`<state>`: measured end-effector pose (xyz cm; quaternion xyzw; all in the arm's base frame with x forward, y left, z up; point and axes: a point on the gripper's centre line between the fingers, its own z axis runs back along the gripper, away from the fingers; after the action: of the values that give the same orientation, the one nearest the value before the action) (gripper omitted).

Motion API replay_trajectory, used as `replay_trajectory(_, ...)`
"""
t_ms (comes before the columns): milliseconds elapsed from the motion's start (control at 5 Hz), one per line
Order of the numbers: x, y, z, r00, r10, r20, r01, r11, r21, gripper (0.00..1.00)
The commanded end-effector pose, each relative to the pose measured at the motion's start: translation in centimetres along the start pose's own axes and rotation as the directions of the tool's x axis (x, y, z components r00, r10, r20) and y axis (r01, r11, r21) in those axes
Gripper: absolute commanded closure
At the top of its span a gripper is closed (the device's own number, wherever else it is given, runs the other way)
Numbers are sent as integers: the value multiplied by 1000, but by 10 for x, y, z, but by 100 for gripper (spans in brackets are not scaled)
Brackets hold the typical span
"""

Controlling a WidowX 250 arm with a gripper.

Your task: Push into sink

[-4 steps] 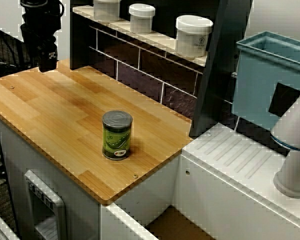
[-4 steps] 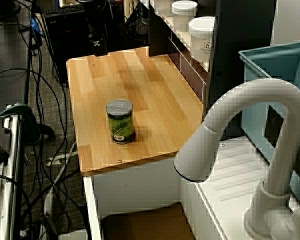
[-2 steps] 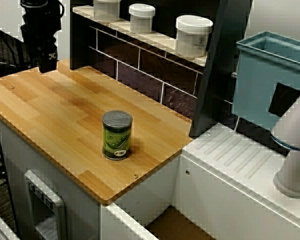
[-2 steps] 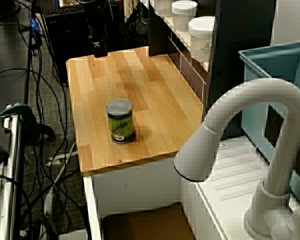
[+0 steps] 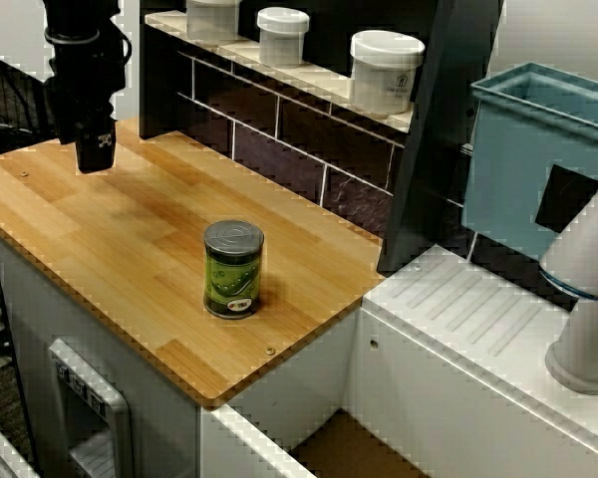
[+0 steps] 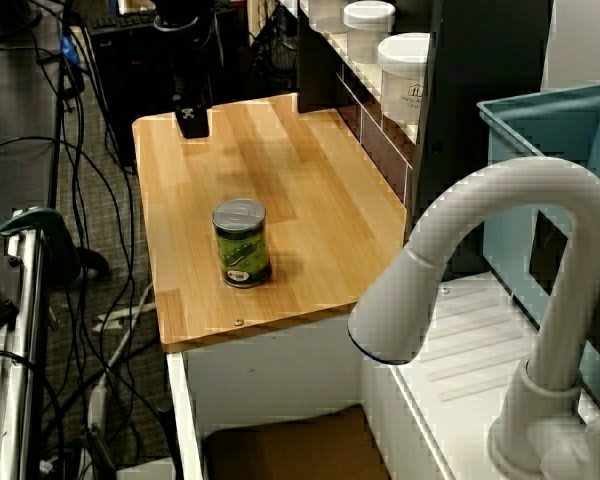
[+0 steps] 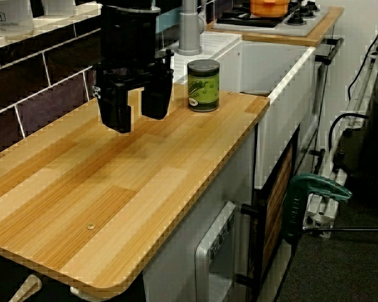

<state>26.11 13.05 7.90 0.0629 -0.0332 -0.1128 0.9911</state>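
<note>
Green can (image 5: pixel 233 269) is standing upright on the wooden counter (image 5: pixel 110 239), grey lid up, label facing the front edge; in the view from above it is sitting toward the 4 o'clock part of the board, near the front-right corner but not at the edge; nothing is touching it.

Gripper (image 7: pixel 136 111) is hanging above the far-left end of the counter, roughly 10 o'clock from the can in the view from above, well apart from it; black body, fingers pointing down; in the low view along the counter the two fingers (image 7: pixel 116 113) are showing a narrow gap between them with nothing in it; whether the tips are touching the wood I cannot tell; a faint shadow is lying on the board beneath them.

Sink (image 5: pixel 478 329) is sitting just beside the counter's right end, at about 3 o'clock from the can; white ribbed draining surface is showing, with the brownish basin floor (image 6: pixel 280 450) visible below the counter's front-right corner in the view past the faucet; white faucet (image 6: pixel 500 300) is arching over in that view's foreground.

Behind the counter, at 12 o'clock, a dark tiled back panel is carrying a shelf with white jars (image 5: pixel 384 70) lined along it; a blue-grey bin (image 5: pixel 538 159) is standing behind the draining surface. In the low view along the counter a green clamp (image 7: pixel 312 195) is showing beside the cabinet.
</note>
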Motion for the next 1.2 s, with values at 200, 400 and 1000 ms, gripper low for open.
replay_trajectory(200, 1, -19, 12, 998, -26, 56, 23, 998, 50, 0)
replay_trajectory(400, 6, -19, 7, 998, -21, 63, 17, 998, 55, 0)
replay_trajectory(1000, 19, -29, -8, 994, -19, 106, 6, 992, 124, 0)
